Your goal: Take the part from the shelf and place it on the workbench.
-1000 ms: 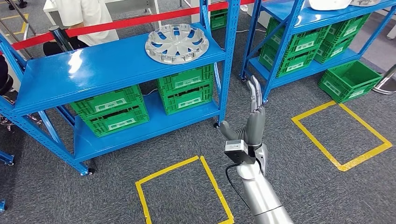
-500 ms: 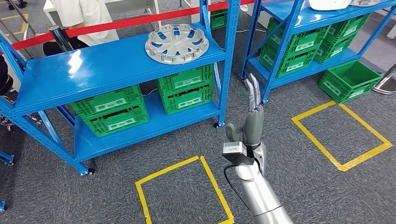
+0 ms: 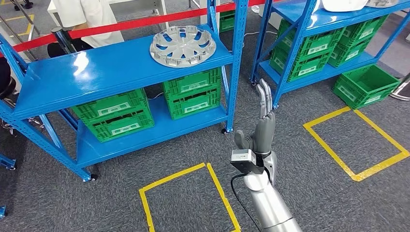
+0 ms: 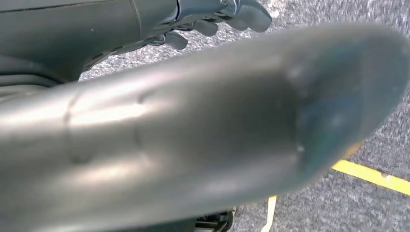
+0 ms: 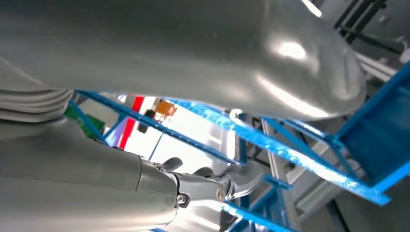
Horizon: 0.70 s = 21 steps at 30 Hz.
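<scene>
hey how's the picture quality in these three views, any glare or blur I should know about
Head view: sharp overall, with a white glare patch on the blue shelf left of the hubcap. Left wrist view: the near thumb is badly blurred; the carpet behind is clearer. Right wrist view: bright background washes out behind the shelf frame.

Two hubcaps [image 3: 183, 46], two blue shelves [image 3: 116, 67], two yellow floor squares [image 3: 186, 200]

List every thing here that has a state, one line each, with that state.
Hubcap: lying flat on the top shelf, untouched.
Right hand: raised, fingers straight, holding nothing.
Left hand: over the carpet, holding nothing.
Green crates: stacked on the lower shelf.
</scene>
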Tool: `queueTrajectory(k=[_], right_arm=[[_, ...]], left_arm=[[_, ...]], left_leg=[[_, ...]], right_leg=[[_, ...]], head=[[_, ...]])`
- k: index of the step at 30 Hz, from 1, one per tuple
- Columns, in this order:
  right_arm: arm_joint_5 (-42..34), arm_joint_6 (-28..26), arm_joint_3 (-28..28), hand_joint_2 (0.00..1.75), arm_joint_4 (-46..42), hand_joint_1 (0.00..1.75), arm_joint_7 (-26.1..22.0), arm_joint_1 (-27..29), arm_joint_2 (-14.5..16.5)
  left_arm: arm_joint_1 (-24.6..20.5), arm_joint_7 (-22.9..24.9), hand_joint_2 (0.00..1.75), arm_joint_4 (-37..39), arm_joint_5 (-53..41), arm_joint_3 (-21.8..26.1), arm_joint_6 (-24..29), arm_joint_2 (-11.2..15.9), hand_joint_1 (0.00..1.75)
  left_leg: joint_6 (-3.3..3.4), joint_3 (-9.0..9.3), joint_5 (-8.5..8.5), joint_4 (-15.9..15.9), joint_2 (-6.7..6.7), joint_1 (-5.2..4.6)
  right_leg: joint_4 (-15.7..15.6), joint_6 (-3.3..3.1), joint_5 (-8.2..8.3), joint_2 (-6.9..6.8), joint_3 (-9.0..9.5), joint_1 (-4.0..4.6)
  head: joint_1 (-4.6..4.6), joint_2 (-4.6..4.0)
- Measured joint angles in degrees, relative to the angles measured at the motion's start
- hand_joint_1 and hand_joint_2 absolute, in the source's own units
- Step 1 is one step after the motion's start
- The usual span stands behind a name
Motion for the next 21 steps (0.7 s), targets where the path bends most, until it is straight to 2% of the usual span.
queueTrajectory(k=[1, 2, 4, 5, 7, 8, 9, 10, 12, 13, 15, 18, 20, 21], right_arm=[[-0.02, -0.14, 0.07, 0.00, -0.03, 0.00, 0.09, 0.09, -0.02], [-0.03, -0.23, 0.13, 0.00, -0.03, 0.00, 0.19, 0.18, -0.03], [-0.08, -0.40, 0.25, 0.00, -0.02, 0.00, 0.27, 0.29, -0.04], [-0.10, -0.44, 0.31, 0.00, -0.02, 0.00, 0.30, 0.35, -0.04], [-0.11, -0.48, 0.39, 0.00, -0.02, 0.00, 0.30, 0.50, -0.04], [-0.11, -0.48, 0.42, 0.00, -0.02, 0.00, 0.30, 0.61, -0.04], [-0.11, -0.48, 0.43, 0.00, -0.02, 0.00, 0.30, 0.71, -0.04], [-0.11, -0.48, 0.45, 0.00, -0.02, 0.00, 0.30, 0.77, -0.04], [-0.11, -0.48, 0.50, 0.00, -0.02, 0.00, 0.30, 0.75, -0.03], [-0.12, -0.49, 0.52, 0.00, -0.02, 0.00, 0.33, 0.73, -0.03], [-0.20, -0.58, 0.55, 0.00, -0.02, 0.00, 0.54, 0.72, -0.02], [-0.52, -0.73, 0.54, 0.00, -0.05, 0.00, 0.80, 0.73, -0.05], [-0.73, -0.78, 0.52, 0.00, -0.07, 0.00, 0.91, 0.70, -0.11], [-0.78, -0.79, 0.52, 0.00, -0.05, 0.00, 1.02, 0.77, -0.15]], left_arm=[[0.03, 0.02, 0.00, 0.00, 0.15, 0.05, 0.01, 0.01, 0.00], [0.07, 0.03, 0.00, 0.00, 0.27, 0.11, 0.02, 0.07, 0.00], [0.11, 0.02, 0.00, 0.00, 0.33, 0.25, 0.04, 0.16, 0.00], [0.11, 0.00, 0.00, 0.00, 0.33, 0.32, 0.05, 0.18, 0.00], [0.17, -0.02, 0.00, 0.01, 0.33, 0.40, 0.05, 0.18, 0.00], [0.25, -0.01, 0.00, 0.02, 0.33, 0.42, 0.05, 0.18, 0.00], [0.34, -0.01, 0.00, 0.02, 0.33, 0.44, 0.05, 0.18, 0.00], [0.43, -0.01, 0.00, 0.03, 0.33, 0.44, 0.05, 0.18, 0.00], [0.49, -0.02, 0.00, 0.02, 0.33, 0.46, 0.05, 0.21, 0.00], [0.46, -0.03, 0.00, 0.02, 0.33, 0.46, 0.05, 0.24, 0.00], [0.35, -0.03, 0.00, 0.01, 0.29, 0.47, 0.02, 0.29, 0.00], [0.31, 0.01, 0.00, 0.00, 0.16, 0.50, -0.09, 0.28, 0.00], [0.26, -0.01, 0.00, 0.00, 0.11, 0.54, -0.14, 0.28, 0.00], [0.21, -0.01, 0.00, 0.00, 0.07, 0.56, -0.17, 0.27, 0.00]], left_leg=[[-0.15, -0.07, -0.24, 0.19, -0.02, -0.03], [-0.27, 0.02, -0.29, 0.22, -0.03, 0.05], [-0.53, -0.72, -1.66, 2.16, -0.03, 0.21], [-0.69, -1.92, -3.24, 4.83, -0.03, 0.26], [-0.81, -5.60, -6.87, 12.33, -0.03, 0.25], [-0.71, -7.13, -7.75, 15.27, -0.03, 0.23], [-0.46, -7.83, -7.55, 16.42, -0.04, 0.16], [-0.03, -7.45, -6.21, 15.30, -0.06, 0.04], [1.30, -4.34, -2.11, 8.16, -0.14, -0.54], [1.92, -2.77, -0.63, 4.57, -0.09, -0.89], [2.50, -1.37, 0.31, 0.96, 0.08, -1.52], [2.50, -0.80, 1.04, -0.34, 0.16, -1.47], [2.72, -0.13, 1.91, -1.48, 0.25, -1.14], [2.89, -0.12, 2.02, -1.62, 0.32, -1.18]], right_leg=[[0.02, -0.82, -0.06, 0.04, -0.10, 0.04], [0.10, -1.32, -0.10, 0.03, -0.17, 0.04], [0.13, -2.00, 0.00, 0.01, -0.23, -0.01], [0.11, -2.21, 0.06, -0.02, -0.28, 0.00], [0.11, -2.43, 0.08, -0.08, -0.39, 0.17], [0.11, -2.50, 0.06, -0.10, -0.42, 0.31], [0.11, -2.55, 0.04, -0.09, -0.41, 0.46], [0.11, -2.58, 0.03, -0.05, -0.36, 0.63], [0.05, -2.60, 0.03, 0.03, -0.18, 0.85], [0.00, -2.54, 0.04, 0.04, -0.09, 0.98], [-0.25, -2.13, 0.14, -0.01, -0.03, 0.95], [-0.73, -1.03, 0.32, -0.17, 0.21, 0.97], [1.90, -0.65, -1.45, -0.21, -0.86, 1.14], [4.92, -0.59, -3.13, -0.20, -2.22, 1.13]], head=[[0.04, 0.00], [0.02, 0.00], [-0.05, 0.00], [-0.09, 0.00], [-0.12, 0.00], [-0.12, 0.00], [-0.12, 0.00], [-0.12, 0.00], [-0.11, 0.00], [-0.10, 0.00], [-0.12, 0.00], [-0.16, 0.00], [-0.04, 0.00], [0.01, 0.00]])
